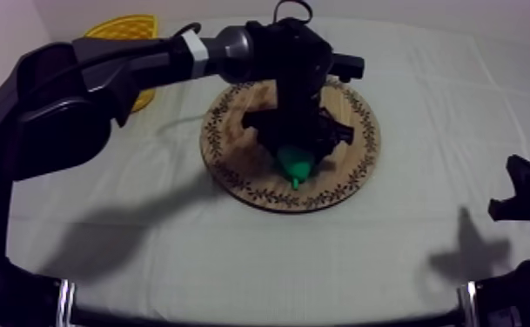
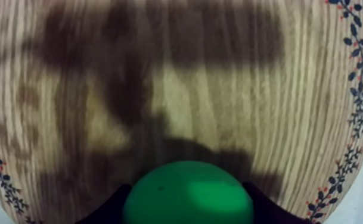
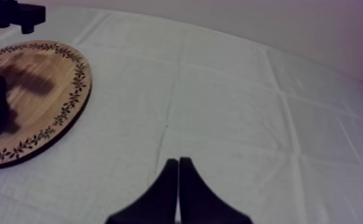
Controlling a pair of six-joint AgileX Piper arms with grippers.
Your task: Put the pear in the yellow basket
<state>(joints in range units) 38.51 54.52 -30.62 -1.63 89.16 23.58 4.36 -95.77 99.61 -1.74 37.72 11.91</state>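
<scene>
Centre of frame: left gripper [image 1: 298,153] pinching pear [image 1: 295,164] on wooden board [image 1: 231,150]. Right gripper [image 3: 178,176] pressed together over cloth [image 3: 249,107].

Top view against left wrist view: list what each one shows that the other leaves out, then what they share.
Top view adds: the yellow basket at the table's far left, the grey-white cloth, the right arm low at the right edge, and the left arm reaching over the round wooden board.
Left wrist view adds: the left end effector with its fingers close against both sides of the pear, and the wood grain close up.
Both share: the green pear on the board, and the board's patterned rim.
</scene>
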